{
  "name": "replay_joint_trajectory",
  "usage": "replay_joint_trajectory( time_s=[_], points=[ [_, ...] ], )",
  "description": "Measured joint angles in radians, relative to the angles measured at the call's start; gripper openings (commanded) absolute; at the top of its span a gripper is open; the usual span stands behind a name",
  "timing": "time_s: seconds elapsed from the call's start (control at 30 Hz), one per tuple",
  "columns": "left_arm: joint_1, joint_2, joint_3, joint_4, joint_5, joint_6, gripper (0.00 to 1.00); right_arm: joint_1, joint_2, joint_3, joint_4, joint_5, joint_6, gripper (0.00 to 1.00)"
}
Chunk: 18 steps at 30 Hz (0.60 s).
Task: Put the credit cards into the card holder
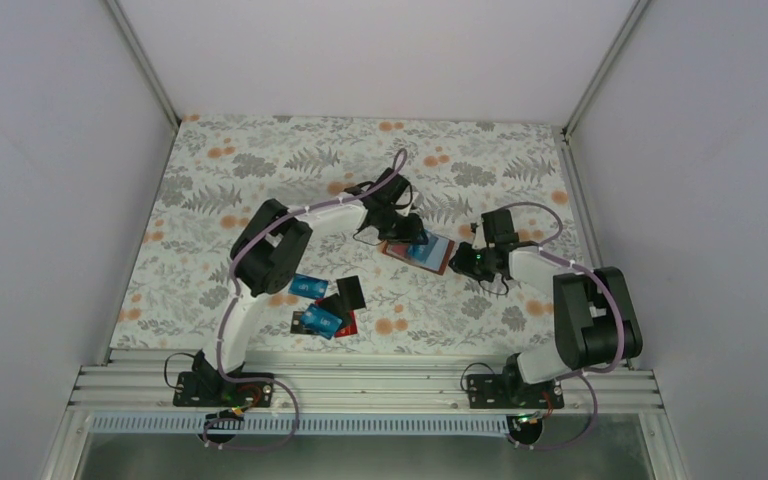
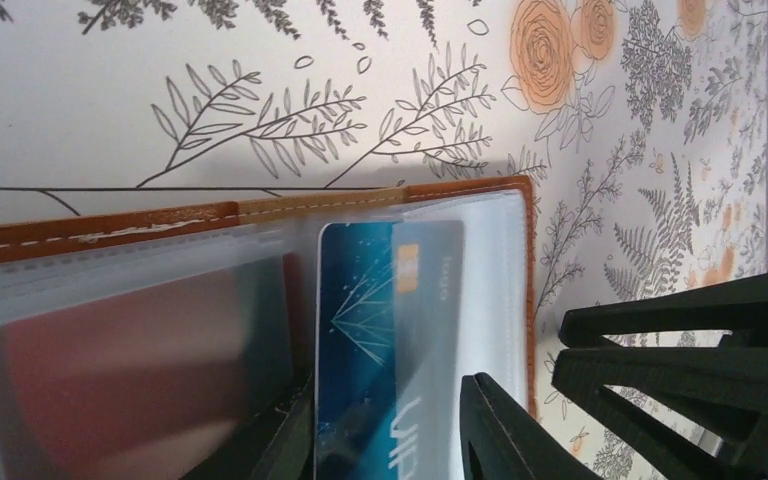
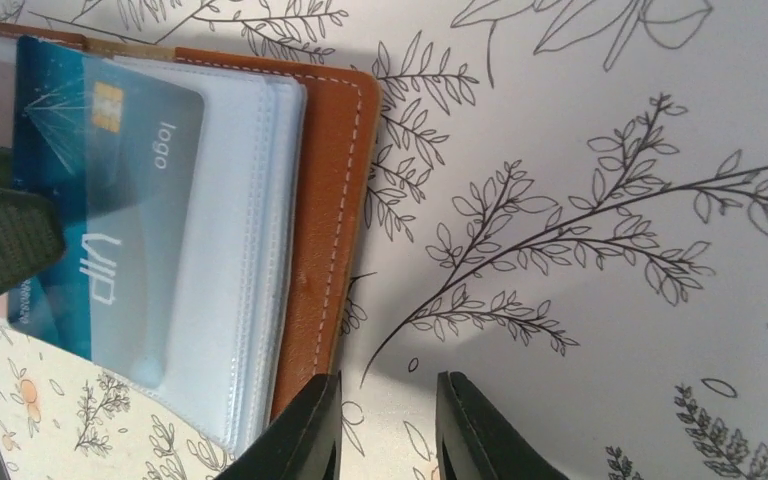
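The card holder point(image 1: 441, 257) lies open on the flowered table, reddish-brown with clear sleeves point(image 3: 245, 230). A blue credit card point(image 2: 370, 330) sits partway inside one sleeve; its left part sticks out. My left gripper point(image 2: 388, 400) hangs right over that card, jaws apart. A red card point(image 2: 110, 380) shows inside the neighbouring sleeve. My right gripper point(image 3: 388, 385) is open beside the holder's leather edge point(image 3: 325, 200), its left finger over that edge, with only tablecloth between the fingers.
Loose cards lie front left of the holder: a blue one point(image 1: 308, 286), three black ones point(image 1: 350, 292), another blue one point(image 1: 320, 321) and a red one point(image 1: 351, 324). An aluminium rail point(image 1: 360, 385) runs along the near edge. White walls enclose the table.
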Motion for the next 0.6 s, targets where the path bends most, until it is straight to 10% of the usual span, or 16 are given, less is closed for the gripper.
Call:
replay_joint_trajectory(
  time_s=[0.6],
  points=[
    [-0.056,0.064,0.266,-0.315,-0.224,0.151,0.48,0.031,0.078,0.060,0.010,0.027,0.003,0.10]
  ],
)
